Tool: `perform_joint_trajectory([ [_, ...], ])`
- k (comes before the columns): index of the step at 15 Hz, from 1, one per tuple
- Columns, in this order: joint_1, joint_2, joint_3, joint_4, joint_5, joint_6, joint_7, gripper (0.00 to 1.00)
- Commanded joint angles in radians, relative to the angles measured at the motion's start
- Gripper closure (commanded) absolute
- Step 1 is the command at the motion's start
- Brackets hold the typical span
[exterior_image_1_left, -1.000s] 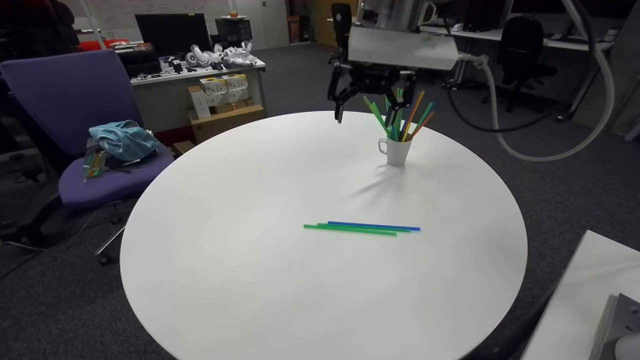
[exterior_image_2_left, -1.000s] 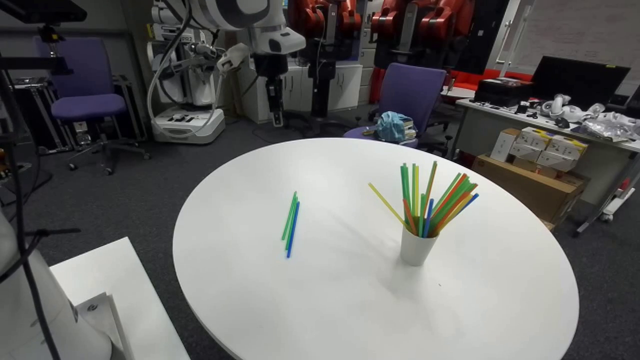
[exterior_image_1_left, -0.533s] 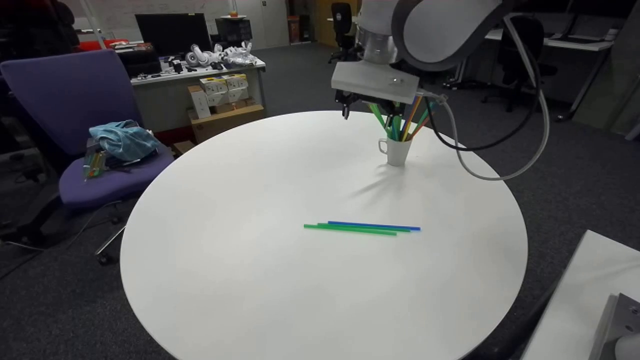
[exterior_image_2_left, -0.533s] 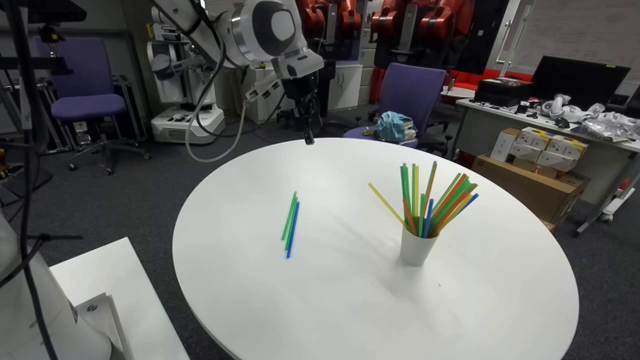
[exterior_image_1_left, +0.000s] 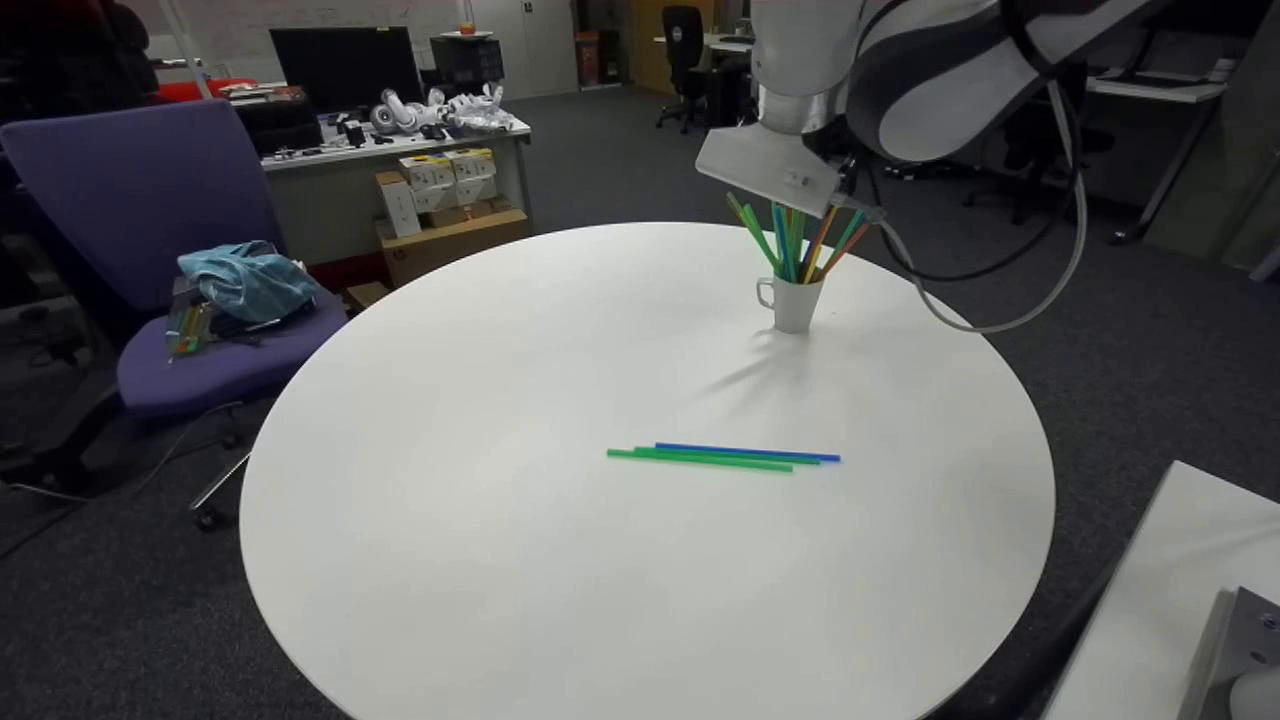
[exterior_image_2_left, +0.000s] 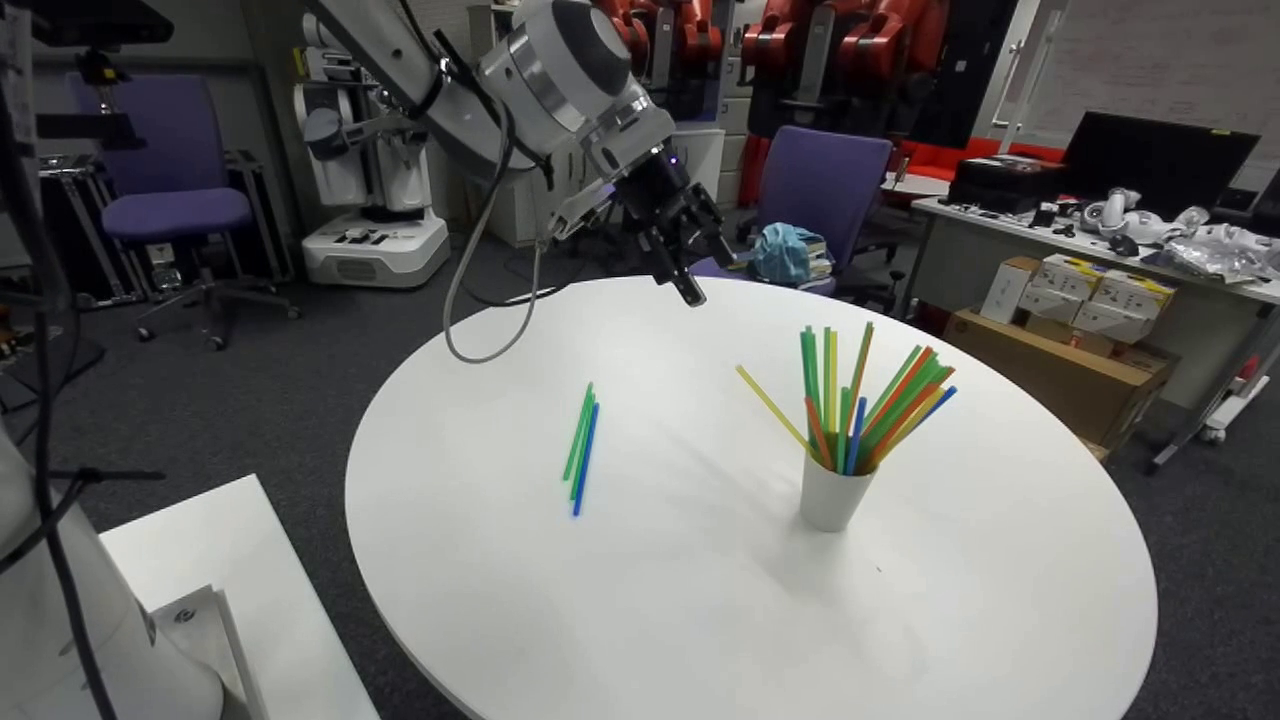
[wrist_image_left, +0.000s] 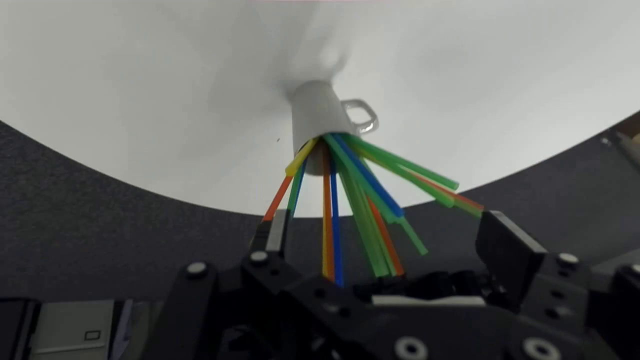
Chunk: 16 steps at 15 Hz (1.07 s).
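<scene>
Claw (exterior_image_2_left: 710, 278) is spread wide, pinching nothing, hanging higher than the mug (exterior_image_2_left: 835, 498) and off to one side. Mug stands upright on the round desk (exterior_image_1_left: 500, 560), toward the far edge in an exterior view, packed with coloured straws (exterior_image_2_left: 905, 411). Two green straws (exterior_image_1_left: 700, 461) and a blue straw (exterior_image_1_left: 748, 451) lie nearly parallel, well in from the edge.

Risks, my read:
- Tip-over: mug looks top-heavy. Claw or slack hose (exterior_image_2_left: 448, 318) snagging the fan could topple or drag it; slick desktop won't help. Yellow straw (exterior_image_2_left: 772, 407) leans out alone, so probably snags first.
- Bad gather: in wrist view the fan spans nearly the whole finger gap, so outliers could bend or jam against the pads (wrist_image_left: 276, 231).
- Crush: a hard squeeze likely flattens tubes.
- Loose trio: round section, may roll if nudged; lying so low, a steep approach could stub the desktop.

Materials: mug glossy white, ceramic-looking, tapered, squarish loop handle (wrist_image_left: 374, 123). Straws thin, straight, translucent, plastic-looking. Desktop flat, smooth, laminate-like. Pads flat, grey-faced, on black linkage.
</scene>
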Motion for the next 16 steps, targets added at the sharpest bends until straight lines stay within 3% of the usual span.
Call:
perform_joint_trajectory([
  [1,0.015,0.008,0.008,0.027,-0.157,-0.152,0.225,0.00],
  [2,0.021,0.010,0.020,0.026,-0.092,-0.230,0.213,0.00],
  [3,0.004,0.001,0.011,0.002,-0.101,-0.132,0.170,0.00],
  [6,0.012,0.003,0.022,0.002,-0.099,-0.195,0.200,0.00],
  [16,0.009,0.082,0.015,-0.013,-0.124,-0.146,0.203,0.00],
])
